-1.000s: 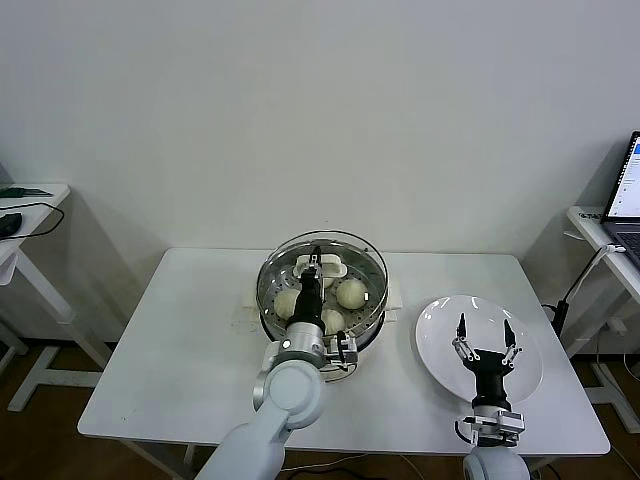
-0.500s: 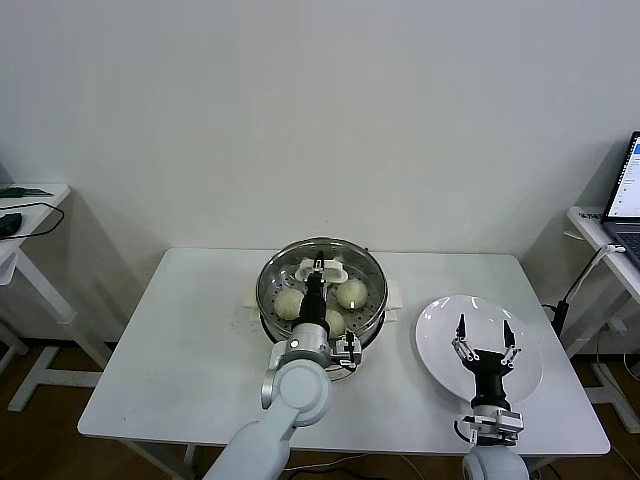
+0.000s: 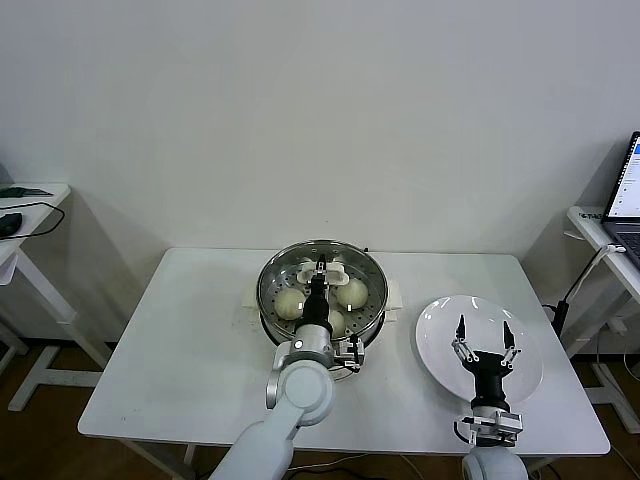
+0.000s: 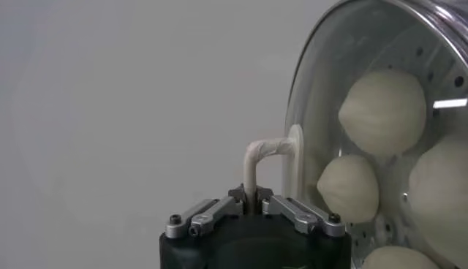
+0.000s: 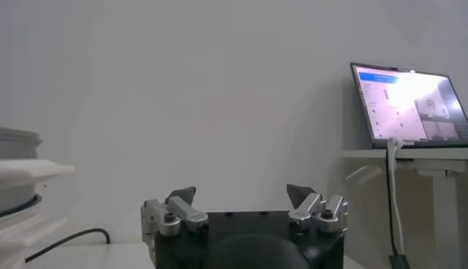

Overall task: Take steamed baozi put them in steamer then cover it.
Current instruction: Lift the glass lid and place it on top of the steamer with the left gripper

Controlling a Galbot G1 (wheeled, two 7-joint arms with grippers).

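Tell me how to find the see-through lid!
Look at the middle of the white table, where the shiny steamer stands. The cover lies on top of it, with buns showing through. Unlike the flat white plate nearby, it is clear glass, and the left tool pinches its cream handle.

Shiny metal, clear glass and matt dough on a smooth white tabletop.

The round stainless-steel steamer pot has a bright, mirror-like wall, and its perforated metal tray gleams under the round clear glass cover, whose cream-white handle looks like smooth matt plastic. The pleated cream-white steamed buns have a soft, dull skin. The flat white plate is glossy, like glazed ceramic. The white table is smooth and matt. Both the left gripper and the right gripper pair matt black housings with brushed silvery metal fingers.
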